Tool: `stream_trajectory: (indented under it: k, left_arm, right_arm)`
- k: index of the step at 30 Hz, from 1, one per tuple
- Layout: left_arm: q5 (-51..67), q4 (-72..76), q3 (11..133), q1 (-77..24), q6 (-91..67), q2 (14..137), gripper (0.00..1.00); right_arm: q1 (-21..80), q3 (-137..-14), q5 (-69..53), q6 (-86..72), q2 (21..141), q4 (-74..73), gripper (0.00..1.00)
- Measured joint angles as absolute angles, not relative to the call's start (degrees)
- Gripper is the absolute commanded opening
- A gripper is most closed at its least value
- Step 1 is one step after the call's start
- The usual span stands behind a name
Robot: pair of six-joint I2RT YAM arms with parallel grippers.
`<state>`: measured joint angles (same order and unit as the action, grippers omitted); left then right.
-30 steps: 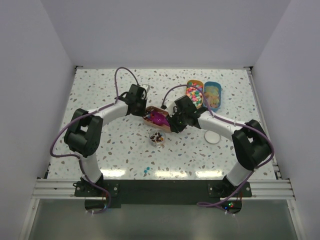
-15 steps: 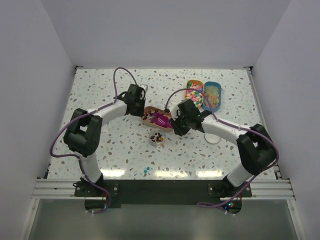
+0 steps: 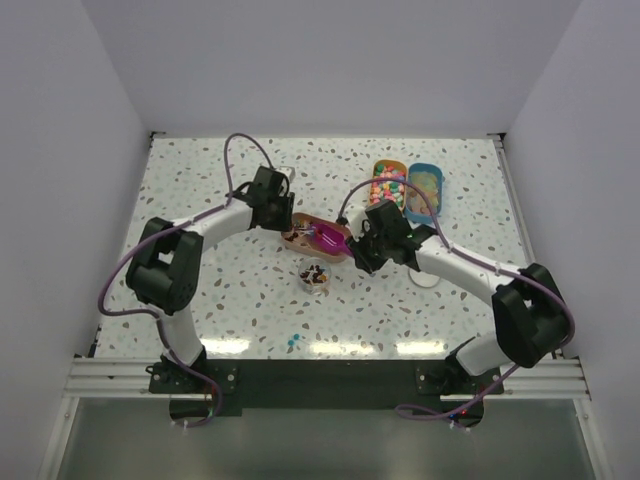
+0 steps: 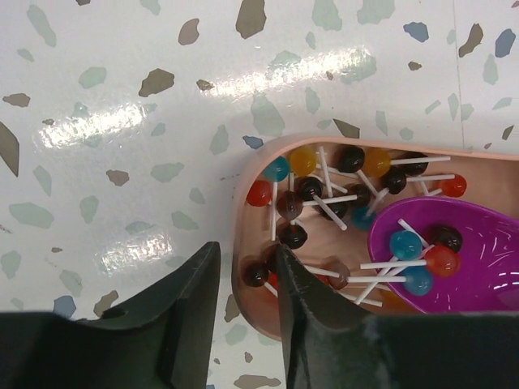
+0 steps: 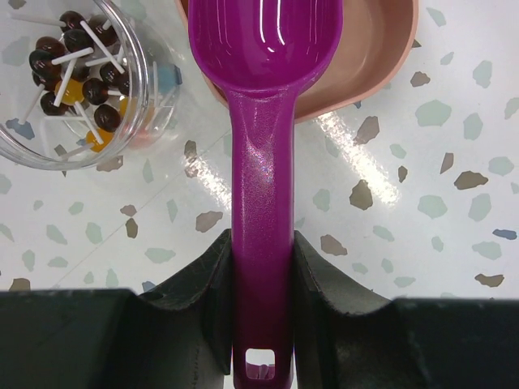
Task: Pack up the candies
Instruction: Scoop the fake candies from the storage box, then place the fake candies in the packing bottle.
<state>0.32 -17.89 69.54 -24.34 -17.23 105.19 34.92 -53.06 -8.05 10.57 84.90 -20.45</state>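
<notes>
landmark: pink tray (image 4: 357, 143), mid-table (image 4: 122, 97); every place below is read off it.
candies (image 4: 324, 190): tiny stick candies, mostly dark, with some red, yellow and teal. Most lie loose in the tray's left end with their sticks crossed. A few sit in the scoop bowl, and more are in the cup.
purple scoop (image 5: 261, 162): bowl down inside the tray's right half, handle running out over the tray's rim toward the right arm.
clear cup (image 5: 139, 81): just beside the tray on its near side, left of the scoop handle. It looks apart from the tray wall, but I cannot be sure.
left fingers (image 4: 190, 312): spread and straddling the rim at the tray's left end. One is outside with bare table showing between it and the wall, the other is inside the wall. They pinch nothing.
right fingers (image 5: 203, 284): pinching the scoop handle near its hang-hole.
step, my read: gathering a scoopful to carry to the cup.
risk 1: the tray is unclamped, so a shove from the scoop could slide it into the cup.
risk 2: the crossed sticks could drag extra pieces over the rim on the lift.
risk 3: the cup mouth looks only a little wider than the scoop bowl, so a quick tip would scatter pieces beside the tray.
</notes>
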Motion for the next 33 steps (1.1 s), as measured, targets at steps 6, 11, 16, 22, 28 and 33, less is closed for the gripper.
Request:
stream_trajectory:
  k: [6,11,16,22,28,33]
  left_arm:
    - [0.6,-17.9,69.4,-24.3,-17.5,101.2,0.62]
    - [-0.5,-17.0,68.2,-23.8,-18.0,93.2,0.78]
    - [-2.1,-16.8,67.2,-23.0,-18.4,86.6,0.88]
    - [-4.8,-16.2,63.4,-22.2,-18.2,78.9,0.97]
    - [-8.1,-14.3,58.4,-21.8,-17.1,72.7,0.98]
    - [-11.2,-14.0,56.2,-21.7,-16.0,70.8,0.98]
  right_arm:
    - [34.9,-52.8,-8.0,10.5,82.7,-20.3,0.0]
    - [34.9,-52.6,-8.0,10.6,78.9,-21.4,0.0]
    - [34.9,-52.6,-8.0,11.1,74.0,-25.1,0.0]
    - [35.0,-52.8,-8.0,12.3,67.9,-32.4,0.0]
    - [39.0,-54.3,-6.3,13.3,64.1,-41.0,0.0]
    - [44.6,-56.4,-3.6,13.9,64.1,-47.4,0.0]
